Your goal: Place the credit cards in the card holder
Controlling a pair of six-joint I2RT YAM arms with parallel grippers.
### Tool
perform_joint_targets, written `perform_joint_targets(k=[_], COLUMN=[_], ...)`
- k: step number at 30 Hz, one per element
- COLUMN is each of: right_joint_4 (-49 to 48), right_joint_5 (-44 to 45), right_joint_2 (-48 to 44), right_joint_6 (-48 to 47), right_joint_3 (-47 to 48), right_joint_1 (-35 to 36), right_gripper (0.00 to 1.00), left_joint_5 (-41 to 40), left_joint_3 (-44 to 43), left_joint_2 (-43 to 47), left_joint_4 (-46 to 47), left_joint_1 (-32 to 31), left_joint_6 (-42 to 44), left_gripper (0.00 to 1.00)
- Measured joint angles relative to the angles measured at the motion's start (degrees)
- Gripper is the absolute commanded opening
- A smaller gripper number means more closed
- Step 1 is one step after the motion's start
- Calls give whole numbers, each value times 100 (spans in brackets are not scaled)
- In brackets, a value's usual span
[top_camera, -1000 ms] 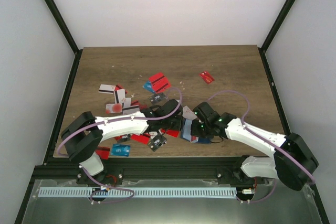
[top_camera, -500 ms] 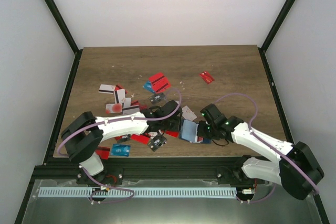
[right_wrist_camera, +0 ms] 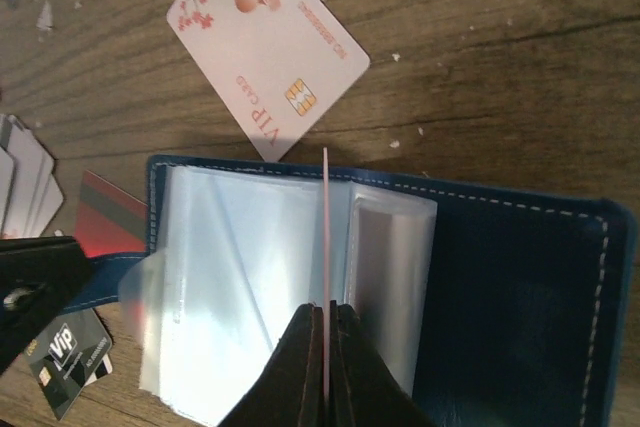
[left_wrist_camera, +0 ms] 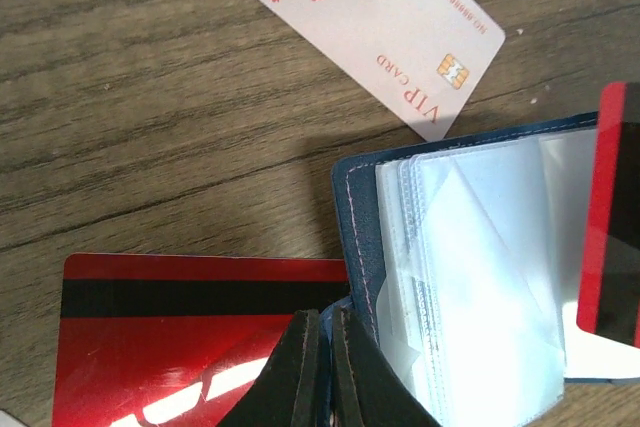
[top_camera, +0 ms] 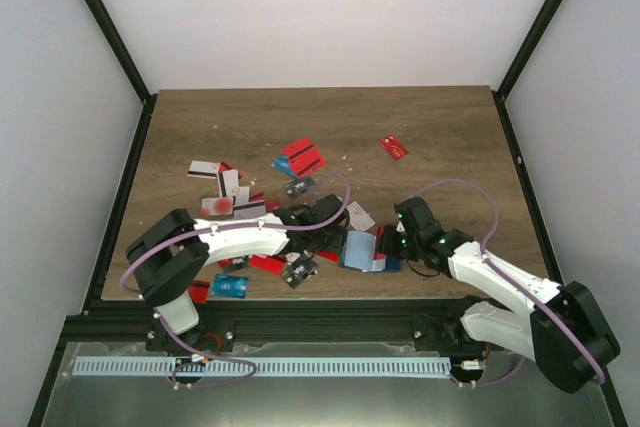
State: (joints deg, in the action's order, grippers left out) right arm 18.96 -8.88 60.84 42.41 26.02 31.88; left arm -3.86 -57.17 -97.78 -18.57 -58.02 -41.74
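The navy card holder (top_camera: 357, 247) lies open on the table, its clear sleeves (right_wrist_camera: 240, 277) fanned out. My left gripper (left_wrist_camera: 325, 325) is shut on the holder's blue left edge (left_wrist_camera: 356, 217). My right gripper (right_wrist_camera: 326, 319) is shut on a thin red card (right_wrist_camera: 326, 237), seen edge-on, standing over the sleeves. That card shows red with a black stripe in the left wrist view (left_wrist_camera: 612, 217). A white VIP card (right_wrist_camera: 265, 47) lies just beyond the holder. The credit cards, red (top_camera: 303, 157), white (top_camera: 225, 187) and light blue (top_camera: 230, 287), lie scattered to the left.
A red striped card (left_wrist_camera: 200, 337) lies under my left fingers. A dark VIP card (right_wrist_camera: 70, 367) lies near the holder's left corner. A lone red card (top_camera: 394, 147) lies at the back right. The table's front edge (top_camera: 330, 302) is close in front of the holder.
My right gripper has shifted a little to the right with its card. The holder lies opened out flatter. My left gripper has stayed on the holder's edge.
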Motion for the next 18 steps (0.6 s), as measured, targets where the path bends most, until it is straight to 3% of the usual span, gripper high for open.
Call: perform_joint_targets(k=[18], right_joint_4=[-1467], right_joint_5=[-1126], right_joint_2=[-380], right_joint_6=[-400], right_joint_3=[-920], right_joint_1=[-549], right_gripper=[1], left_joint_5=[-20], left_joint_3=[2], left_joint_2=[-251], left_joint_4=[7], left_joint_1=[0], left_joint_6=[0], left_gripper=[4])
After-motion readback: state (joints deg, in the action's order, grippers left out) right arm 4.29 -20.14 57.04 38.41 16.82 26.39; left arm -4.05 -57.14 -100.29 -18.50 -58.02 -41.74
